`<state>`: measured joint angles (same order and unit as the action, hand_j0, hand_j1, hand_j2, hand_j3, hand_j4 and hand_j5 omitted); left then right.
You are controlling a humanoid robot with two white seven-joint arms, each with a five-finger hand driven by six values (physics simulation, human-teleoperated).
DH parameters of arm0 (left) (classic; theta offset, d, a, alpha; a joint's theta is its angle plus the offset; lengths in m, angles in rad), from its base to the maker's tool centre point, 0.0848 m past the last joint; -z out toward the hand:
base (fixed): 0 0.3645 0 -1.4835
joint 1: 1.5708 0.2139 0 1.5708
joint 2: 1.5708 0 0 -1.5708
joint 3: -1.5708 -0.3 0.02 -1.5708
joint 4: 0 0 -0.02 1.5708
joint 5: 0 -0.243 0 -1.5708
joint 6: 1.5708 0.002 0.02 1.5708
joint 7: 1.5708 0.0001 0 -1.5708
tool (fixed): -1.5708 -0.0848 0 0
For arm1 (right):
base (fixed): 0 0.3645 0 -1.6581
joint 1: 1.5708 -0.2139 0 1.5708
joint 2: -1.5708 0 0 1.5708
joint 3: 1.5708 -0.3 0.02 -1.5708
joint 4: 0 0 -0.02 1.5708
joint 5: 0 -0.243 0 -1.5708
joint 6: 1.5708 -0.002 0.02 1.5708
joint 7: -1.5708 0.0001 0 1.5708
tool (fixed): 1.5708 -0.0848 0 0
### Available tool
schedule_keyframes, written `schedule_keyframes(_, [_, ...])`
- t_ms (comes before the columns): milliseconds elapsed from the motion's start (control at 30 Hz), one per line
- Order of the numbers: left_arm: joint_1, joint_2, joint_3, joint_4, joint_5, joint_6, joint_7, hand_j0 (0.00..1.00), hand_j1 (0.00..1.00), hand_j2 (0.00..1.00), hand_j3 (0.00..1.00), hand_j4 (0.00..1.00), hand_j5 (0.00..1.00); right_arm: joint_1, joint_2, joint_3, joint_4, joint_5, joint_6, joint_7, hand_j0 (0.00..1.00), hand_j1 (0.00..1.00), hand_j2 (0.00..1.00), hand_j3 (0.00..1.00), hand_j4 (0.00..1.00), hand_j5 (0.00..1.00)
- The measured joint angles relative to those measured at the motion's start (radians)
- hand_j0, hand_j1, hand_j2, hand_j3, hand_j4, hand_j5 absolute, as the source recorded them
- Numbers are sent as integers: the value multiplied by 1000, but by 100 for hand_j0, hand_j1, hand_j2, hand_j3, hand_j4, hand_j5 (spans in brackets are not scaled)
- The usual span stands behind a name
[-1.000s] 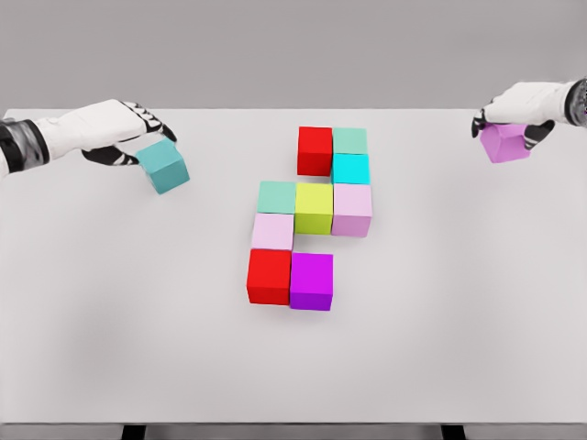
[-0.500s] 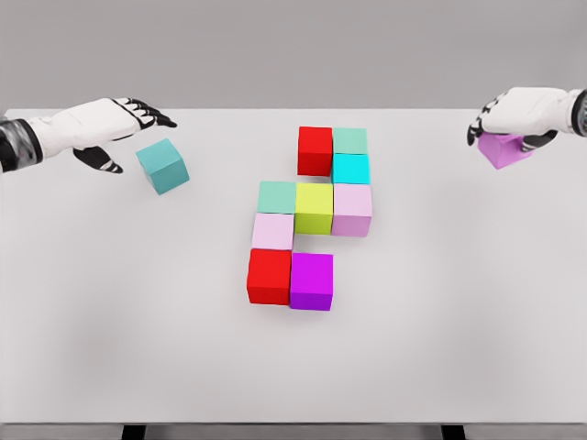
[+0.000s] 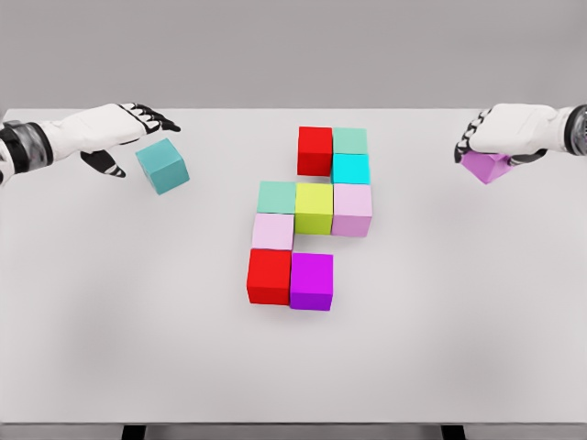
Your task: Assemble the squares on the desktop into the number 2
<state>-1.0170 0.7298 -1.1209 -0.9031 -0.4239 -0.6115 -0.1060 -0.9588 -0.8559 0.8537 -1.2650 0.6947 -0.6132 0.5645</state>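
Observation:
Several coloured cubes form a stepped cluster at the table's middle: a red cube point(image 3: 315, 149) and a mint one point(image 3: 349, 140) at the top, a cyan one point(image 3: 350, 169) below, then a row of teal point(image 3: 276, 196), yellow-green point(image 3: 314, 207) and pale pink point(image 3: 352, 210). Lower sit a light pink cube point(image 3: 272, 231), a red one point(image 3: 270, 276) and a magenta one point(image 3: 312, 280). A loose teal cube point(image 3: 163, 166) lies at the left, just right of my left hand point(image 3: 128, 137), whose fingers are spread and hold nothing. My right hand point(image 3: 491, 147) is curled over a tilted purple cube point(image 3: 486, 166) at the right.
The white table point(image 3: 440, 321) spreads wide around the cluster. Its far edge runs just behind both hands.
My left hand has let go of the teal cube and lifted off it. My right hand has carried the purple cube leftward and a little nearer, tilting it.

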Motion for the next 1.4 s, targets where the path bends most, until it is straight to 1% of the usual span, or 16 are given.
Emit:
schedule_keyframes(167, [-5, -5, 7, 7, -30, 0, 0, 100, 100, 100, 100, 100, 100, 29, -31, 0, -66, -13, 0, 0, 71, 71, 71, 71, 71, 71])
schedule_keyframes(333, [2, -8, 29, 19, -59, 0, 1, 100, 100, 100, 100, 100, 100, 58, -63, 0, -143, -22, 0, 1, 71, 71, 71, 71, 71, 71])
schedule_keyframes(533, [-2, -39, 50, 48, -88, 0, 0, 100, 100, 100, 100, 100, 100, 81, -113, 1, -241, -42, 0, 0, 71, 71, 71, 71, 71, 71])
schedule_keyframes(633, [-2, -60, 50, 63, -102, 0, 0, 100, 100, 100, 100, 100, 100, 91, -133, 2, -283, -47, 0, 0, 71, 71, 71, 71, 71, 71])
schedule_keyframes(833, [-2, -74, 44, 73, -126, 0, 0, 100, 100, 100, 100, 100, 100, 112, -167, 6, -354, -60, 0, -1, 71, 71, 71, 71, 71, 71])
schedule_keyframes(1100, [-3, -97, 37, 94, -150, 0, 0, 100, 100, 100, 100, 100, 100, 138, -184, 8, -438, -63, 0, 0, 69, 69, 69, 69, 69, 69])
schedule_keyframes(1300, [-3, -110, 20, 103, -162, 0, -1, 88, 88, 88, 88, 88, 88, 158, -188, 11, -482, -70, 0, 0, 69, 69, 69, 69, 69, 69])
schedule_keyframes(1400, [-3, -112, 18, 104, -171, 0, -2, 88, 88, 88, 88, 88, 88, 160, -189, 12, -494, -73, 0, 0, 69, 69, 69, 69, 69, 69])
